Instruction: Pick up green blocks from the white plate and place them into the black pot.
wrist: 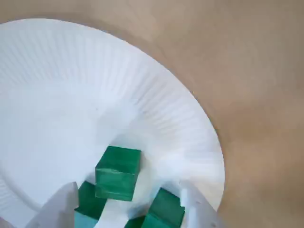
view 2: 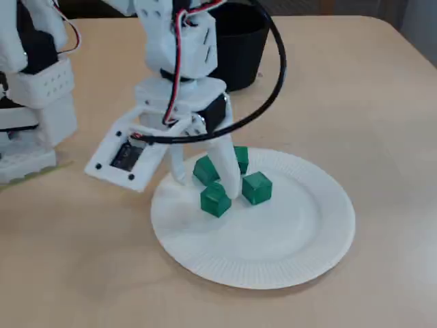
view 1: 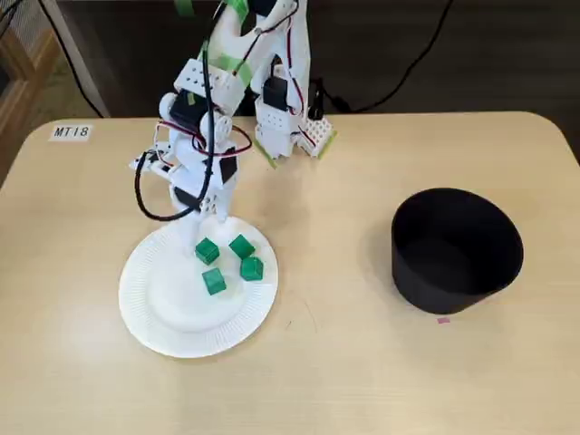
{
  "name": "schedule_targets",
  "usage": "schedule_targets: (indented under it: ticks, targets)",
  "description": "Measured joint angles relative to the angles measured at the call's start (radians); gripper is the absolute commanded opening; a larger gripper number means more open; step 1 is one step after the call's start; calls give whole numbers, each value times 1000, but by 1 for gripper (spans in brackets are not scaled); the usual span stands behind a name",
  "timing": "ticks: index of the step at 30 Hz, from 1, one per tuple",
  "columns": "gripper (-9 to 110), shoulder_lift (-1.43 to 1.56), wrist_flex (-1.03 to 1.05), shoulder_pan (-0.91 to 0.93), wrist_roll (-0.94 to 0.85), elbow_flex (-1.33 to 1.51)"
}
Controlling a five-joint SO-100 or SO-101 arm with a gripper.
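We see the pincer [view 2: 205, 184] spread above the white plate [view 2: 300, 239], its tips among four green blocks [view 1: 214, 282]. The black pot [view 1: 453, 283] stands well apart.

We see four blocks [view 1: 241, 246] in glossy deep green on a plain white plate [view 1: 149, 313], whose rim is patterned with fine radial ribs. The pot [view 1: 453, 281] is matte black inside and out. The table [view 1: 362, 362] is pale tan. The arm [view 1: 272, 63] and its hand [view 2: 205, 179] are white, with black motor bodies, red and black wires [view 1: 145, 204] and strips of green tape [view 1: 228, 65]. At upper left of a fixed view we see a white label [view 1: 71, 132] with dark lettering, and at lower right a tiny pink scrap [view 1: 443, 320].
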Motion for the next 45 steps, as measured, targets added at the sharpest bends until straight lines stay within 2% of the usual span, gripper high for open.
schedule_targets:
  ticks: [7,9,12,20,26,29,33,39,45]
  targets:
    - [23,-58,-78,-11,20,0]
    - [17,-77,-101,-18,31,0]
    - [-2,-103,-150,-21,60,-3]
    - [-2,-117,-232,-21,83,-43]
    - [-2,137,-235,-61,124,-66]
    - [-2,331,-219,-179,209,-95]
    - [-2,514,-232,-471,279,-103]
    - [-2,531,-360,-959,179,-57]
    - [-2,503,-630,-1150,138,141]
